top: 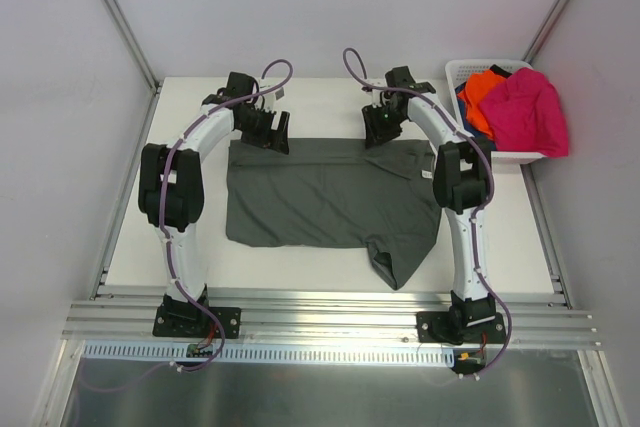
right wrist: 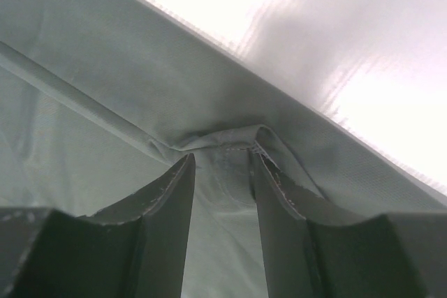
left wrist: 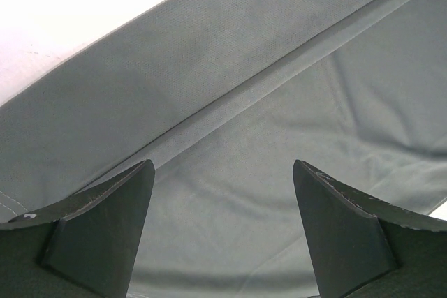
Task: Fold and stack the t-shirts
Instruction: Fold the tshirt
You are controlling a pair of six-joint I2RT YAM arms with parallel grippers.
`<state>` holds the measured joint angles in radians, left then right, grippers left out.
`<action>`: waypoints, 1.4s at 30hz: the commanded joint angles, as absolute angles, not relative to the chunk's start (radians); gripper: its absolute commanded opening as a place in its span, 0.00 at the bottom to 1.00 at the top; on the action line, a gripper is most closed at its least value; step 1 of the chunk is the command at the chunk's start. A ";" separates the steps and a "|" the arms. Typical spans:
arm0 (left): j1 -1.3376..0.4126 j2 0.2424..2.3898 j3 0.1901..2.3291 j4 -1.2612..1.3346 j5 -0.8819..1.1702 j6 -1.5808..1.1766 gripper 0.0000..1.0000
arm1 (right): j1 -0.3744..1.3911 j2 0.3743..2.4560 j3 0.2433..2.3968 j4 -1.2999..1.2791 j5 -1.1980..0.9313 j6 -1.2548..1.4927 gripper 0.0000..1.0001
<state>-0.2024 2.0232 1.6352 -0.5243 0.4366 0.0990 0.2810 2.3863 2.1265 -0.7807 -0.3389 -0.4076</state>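
Nearest, at the front edge of the table [top: 290,267], the left arm [top: 172,197] and the right arm [top: 462,182] rise from their bases and bend away toward the far side. Between them the grey shirt [top: 330,192] lies spread flat on the table, wider than it is deep, with a few soft creases. At its near right corner a flap [top: 400,262] of the same cloth juts toward the front edge, just beside the right arm.

Farther back, both grippers are at the shirt's far edge, the right one down and the left one hovering above it. The left gripper [top: 268,135] is at the far left corner. In its wrist view its fingers [left wrist: 105,228] stand wide apart, the hem [left wrist: 279,78] runs slantwise beyond them, and nothing is pinched between them. The right gripper [top: 381,132] is at the far edge, right of the middle. In its wrist view its fingers [right wrist: 164,207] are drawn narrow, and a small pucker [right wrist: 230,141] of the hem is bunched up between their tips, not yet held. Bare white table shows just past the hem in both wrist views.

Farthest, off the grey shirt's far right corner, the basket [top: 470,67] stands against the right wall. The pink shirt [top: 525,112] is heaped in it and spills over its right rim. The orange shirt [top: 483,92] lies just left of the pink one, touching it. A sliver of the blue shirt [top: 461,99] shows at the basket's left side, under the orange.
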 commanded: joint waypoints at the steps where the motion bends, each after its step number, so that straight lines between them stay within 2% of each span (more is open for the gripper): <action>1: -0.206 1.970 1.634 -0.538 0.453 0.087 0.81 | 0.268 2.342 2.174 -0.769 -0.321 -0.422 0.42; 8: -0.206 1.977 1.647 -0.538 0.452 0.084 0.81 | 0.264 2.336 2.161 -0.775 -0.319 -0.426 0.42; 11: -0.206 1.980 1.649 -0.540 0.451 0.086 0.81 | 0.264 2.329 2.154 -0.776 -0.319 -0.428 0.25; 12: -0.206 1.979 1.648 -0.538 0.451 0.084 0.81 | 0.262 2.327 2.148 -0.776 -0.316 -0.428 0.14; 14: -0.206 1.982 1.652 -0.538 0.449 0.083 0.81 | 0.261 2.321 2.141 -0.778 -0.313 -0.428 0.03; 15: -0.206 1.983 1.652 -0.538 0.452 0.083 0.81 | 0.259 2.315 2.137 -0.778 -0.310 -0.429 0.01; 25: -0.206 2.006 1.687 -0.538 0.466 0.078 0.81 | 0.255 2.238 2.079 -0.796 -0.305 -0.436 0.01; 36: -0.206 2.026 1.721 -0.537 0.485 0.078 0.81 | 0.298 1.974 1.783 -0.841 -0.353 -0.359 0.01; 38: -0.206 2.026 1.732 -0.538 0.488 0.078 0.81 | 0.321 1.939 1.694 -0.841 -0.370 -0.322 0.07; 39: -0.206 2.026 1.735 -0.538 0.488 0.075 0.81 | 0.328 1.918 1.669 -0.839 -0.382 -0.308 0.17; 41: -0.206 2.028 1.741 -0.538 0.488 0.071 0.81 | 0.351 1.908 1.617 -0.841 -0.403 -0.293 0.28; 42: -0.206 2.026 1.744 -0.537 0.486 0.068 0.80 | 0.360 1.908 1.609 -0.841 -0.417 -0.282 0.40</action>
<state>-0.2024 2.0270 1.7039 -0.5243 0.4610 0.0845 0.3275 1.9430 1.6470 -0.8135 -0.3576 -0.3336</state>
